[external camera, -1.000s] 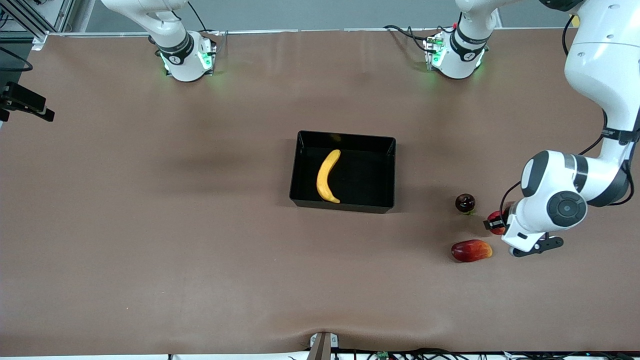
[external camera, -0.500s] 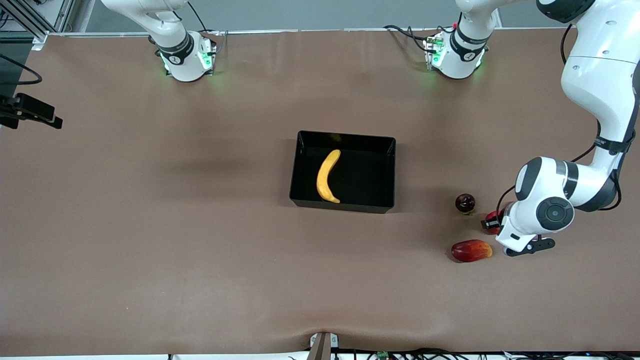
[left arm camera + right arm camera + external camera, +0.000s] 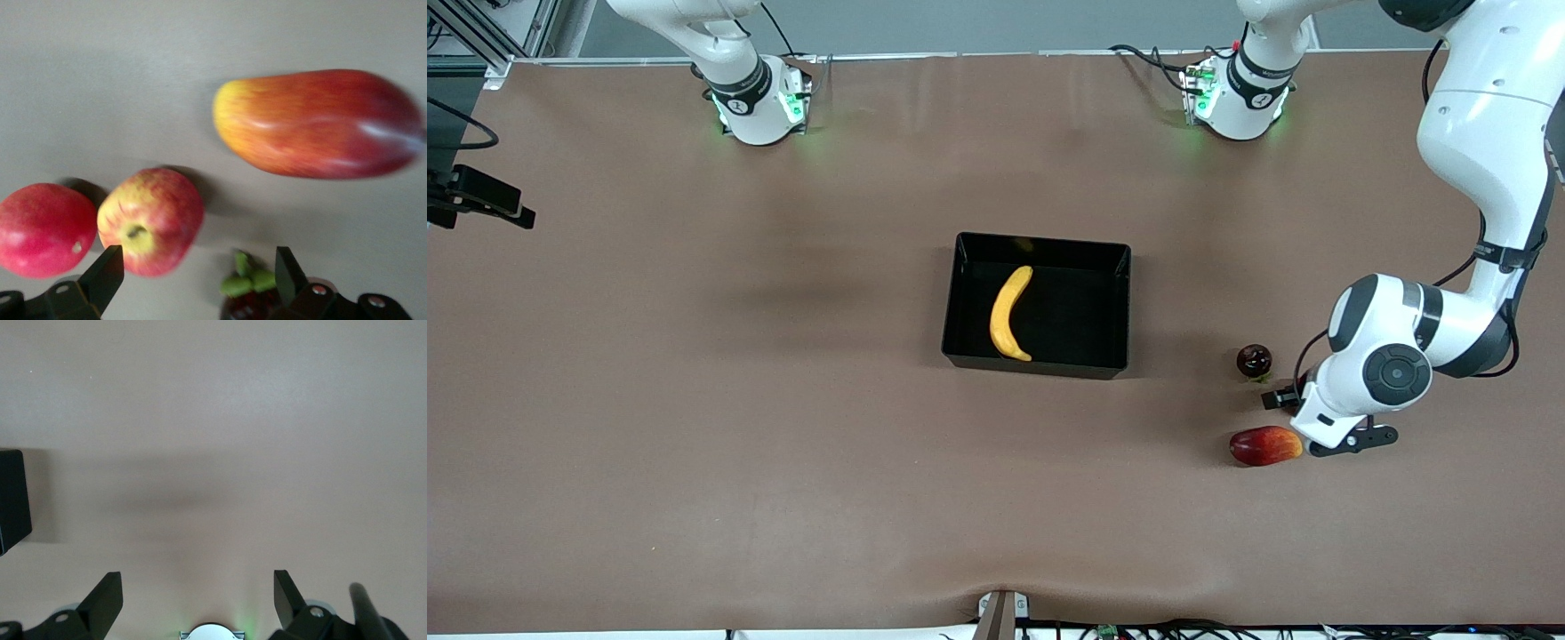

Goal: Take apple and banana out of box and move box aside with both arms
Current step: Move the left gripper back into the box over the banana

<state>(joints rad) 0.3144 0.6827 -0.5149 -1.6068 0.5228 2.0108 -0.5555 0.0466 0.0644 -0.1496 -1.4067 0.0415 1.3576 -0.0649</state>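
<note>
Front view, tray: a shallow glossy black rectangular plastic box (image 3: 1037,305) sat mid-table on the brown table surface (image 3: 694,400).
Front view, banana: a long curved yellow banana (image 3: 1008,314) lay inside the box, toward the right arm's end of it.
Front view, loose fruit: an oblong red-and-yellow mango (image 3: 1264,445) lay toward the left arm's end of the table; a small dark-red round fruit (image 3: 1254,360) sat farther from the camera than the mango.
Front view, left arm: it reached down among that fruit, the left gripper (image 3: 1288,402) largely hidden under the wrist, low between the dark fruit and the mango.
Front view, right arm: its green-lit base showed, and its black gripper at the left edge; it waited.
Left wrist view: the small round red apple with yellowish streaks (image 3: 151,220) rested on the table, touching a plain pink-red round fruit (image 3: 45,229); one finger (image 3: 103,280) stood beside the apple, jaws spread wide, gripping nothing. The mango lay apart from both.
Right wrist view: the right gripper (image 3: 198,599) hung over bare table, jaws apart and empty; a corner of the box showed at the edge.
</note>
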